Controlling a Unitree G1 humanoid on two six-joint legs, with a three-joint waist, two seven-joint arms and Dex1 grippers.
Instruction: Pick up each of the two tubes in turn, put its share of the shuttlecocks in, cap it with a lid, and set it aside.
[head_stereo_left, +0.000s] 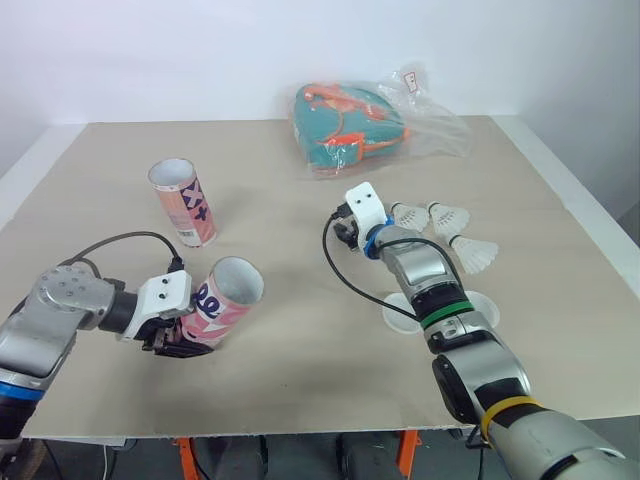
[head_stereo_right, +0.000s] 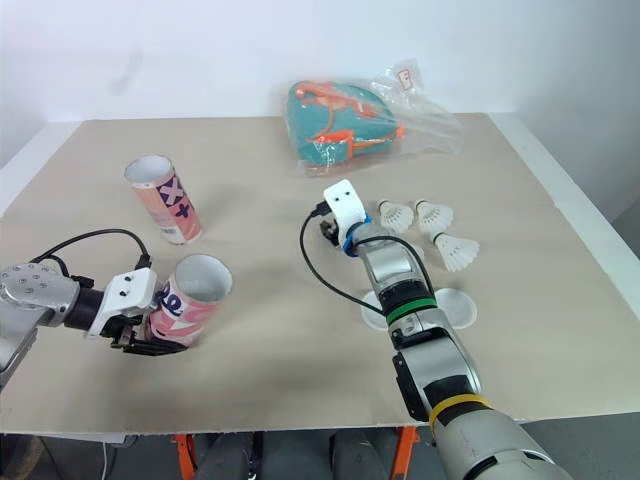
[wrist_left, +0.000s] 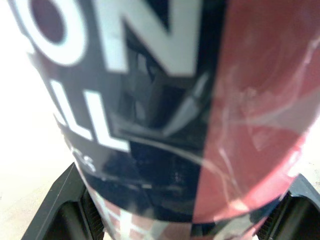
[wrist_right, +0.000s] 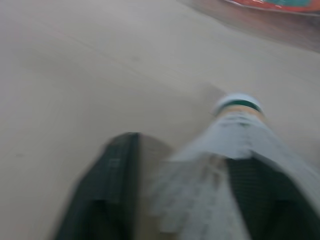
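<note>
L gripper clenched on tilted tube, near left (reads "ON", "LL"); far tube marked "X+"; R gripper closing on shuttlecock.

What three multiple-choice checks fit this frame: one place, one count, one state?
1. Where is the free tube?
A) upright on the left half of the table
B) inside the bag
C) on top of a lid

2. How many shuttlecocks lie on the table's right half?
A) one
B) three
C) six

3. The held tube in the left end effector is:
A) capped
B) lying flat, untouched
C) gripped, tilted, uncapped

Answers:
1 A, it stands alone beyond the left end effector.
2 B, three lie close together.
3 C, its open mouth leans up off the table.
</note>
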